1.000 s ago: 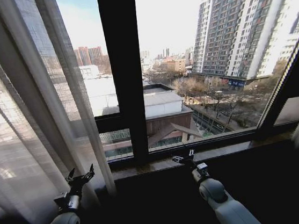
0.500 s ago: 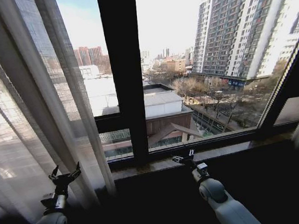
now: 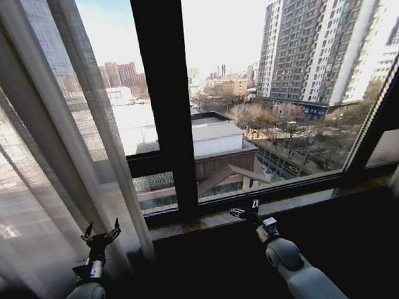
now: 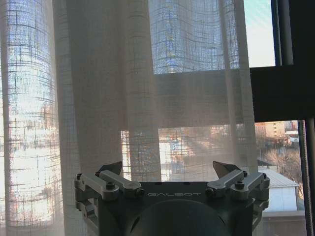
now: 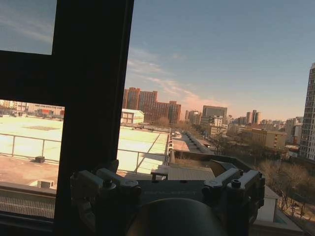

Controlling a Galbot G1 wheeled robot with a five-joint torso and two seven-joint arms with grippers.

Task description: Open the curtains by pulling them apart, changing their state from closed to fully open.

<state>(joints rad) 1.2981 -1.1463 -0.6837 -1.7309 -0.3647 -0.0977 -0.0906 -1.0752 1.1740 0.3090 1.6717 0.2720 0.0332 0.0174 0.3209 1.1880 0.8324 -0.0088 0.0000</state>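
The left gripper (image 3: 101, 238) swung back rightward toward the bunched edge of the curtains (image 3: 76, 145), after drifting out to the left half a second earlier. It ended slightly lower and further left than a second ago, its fingers spread apart.

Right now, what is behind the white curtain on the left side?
Through the sheer curtain the window shows dimly: a dark frame bar and bright blurred buildings. Thick folds hide finer details. The open left gripper hovers before the fabric, not touching.
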